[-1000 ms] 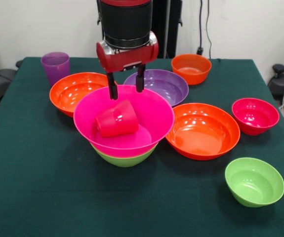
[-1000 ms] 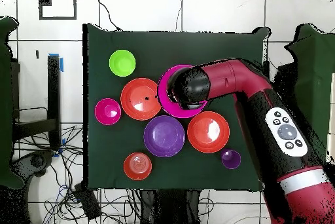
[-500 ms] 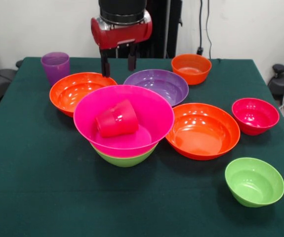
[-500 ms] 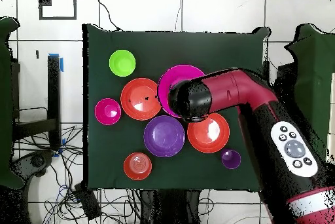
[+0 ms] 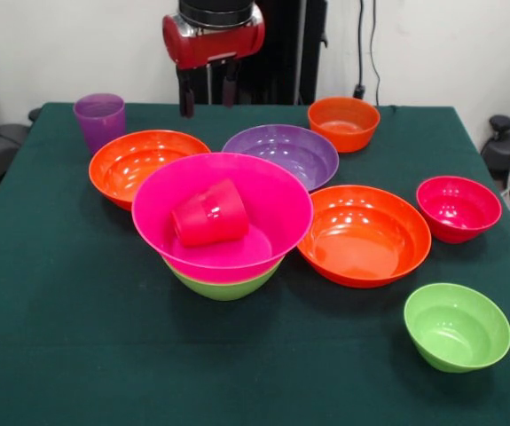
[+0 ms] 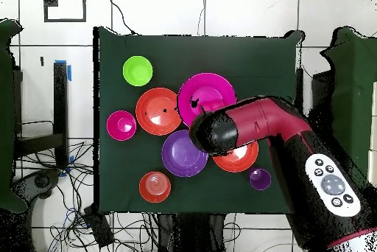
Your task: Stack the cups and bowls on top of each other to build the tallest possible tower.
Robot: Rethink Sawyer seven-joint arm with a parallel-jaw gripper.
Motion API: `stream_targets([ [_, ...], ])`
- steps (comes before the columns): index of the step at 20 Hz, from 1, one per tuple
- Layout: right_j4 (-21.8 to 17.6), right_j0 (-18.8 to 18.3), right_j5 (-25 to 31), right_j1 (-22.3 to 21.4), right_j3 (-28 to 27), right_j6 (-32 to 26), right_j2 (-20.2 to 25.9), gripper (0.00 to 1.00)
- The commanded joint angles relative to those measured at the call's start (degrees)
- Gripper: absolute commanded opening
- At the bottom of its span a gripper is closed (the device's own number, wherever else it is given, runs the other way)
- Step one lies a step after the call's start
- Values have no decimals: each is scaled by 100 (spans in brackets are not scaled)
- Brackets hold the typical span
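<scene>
The tower is a wide hot pink bowl (image 5: 268, 200) nested in a lime green bowl (image 5: 224, 286). A red-pink cup (image 5: 208, 213) lies on its side inside the pink bowl. My gripper (image 5: 207, 94) hangs high behind the tower, open and empty, above the gap between an orange bowl (image 5: 135, 164) and a purple bowl (image 5: 283, 153). A purple cup (image 5: 99, 119) stands upright at the far left. In the overhead view the arm (image 6: 224, 130) hides the gripper and part of the orange bowl (image 6: 241, 161); the pink bowl (image 6: 213, 88) shows beside it.
On the green table (image 5: 68, 355) are a large orange bowl (image 5: 364, 232), a small orange bowl (image 5: 343, 122), a small red-pink bowl (image 5: 459, 207) and a small lime green bowl (image 5: 457, 326). Cables and a chair lie beyond the table edges.
My gripper has risen out of the hot pink bowl and drawn back toward the far side. The red-pink cup stays lying in the bowl.
</scene>
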Motion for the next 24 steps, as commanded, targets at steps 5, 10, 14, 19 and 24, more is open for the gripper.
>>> stream_targets([
  [5, -706, -57, -546, 198, 666, -608, -224, 100],
  [10, -662, -55, -761, 404, 650, -635, -47, 100],
  [14, -677, 42, -1007, 504, 530, -635, 87, 100],
  [19, -673, -64, -965, 368, 571, -798, 65, 100],
  [24, -339, -1005, -683, -361, 1024, -1782, 353, 100],
])
